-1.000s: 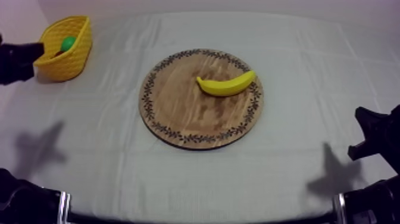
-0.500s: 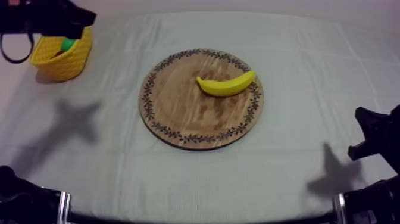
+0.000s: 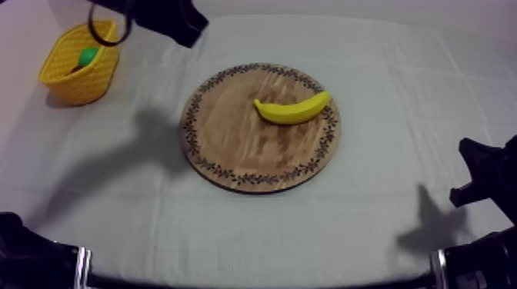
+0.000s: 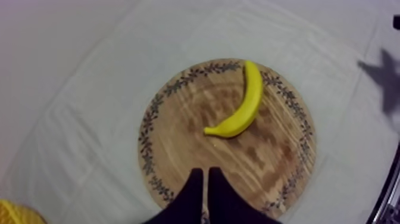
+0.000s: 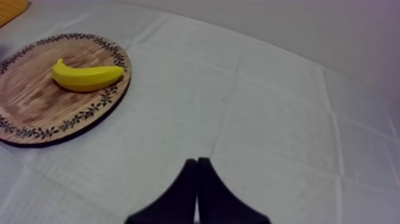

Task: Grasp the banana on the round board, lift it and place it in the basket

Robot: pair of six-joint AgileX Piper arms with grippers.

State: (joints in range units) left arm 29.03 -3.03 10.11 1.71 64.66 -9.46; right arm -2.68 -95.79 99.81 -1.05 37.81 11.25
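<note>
top: slanted overhead, whole cloth-covered bench (image 3: 400, 77) | left wrist: steeply down | right wrist: low, oblique | shared: round patterned-rim wooden board (image 3: 231, 138)

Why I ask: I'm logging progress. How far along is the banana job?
Nothing is done yet: the banana lies on the wooden board. In hand: the left tool, shut, hovers near the board's rim, apart from the banana. Left: grasp, lift, carry to the yellow basket. The right tool rests shut.

Banana (image 3: 292, 108) on board (image 3: 231, 142) right half; basket (image 3: 81, 86) far left of board, fruit (image 3: 88, 56) inside.
</note>
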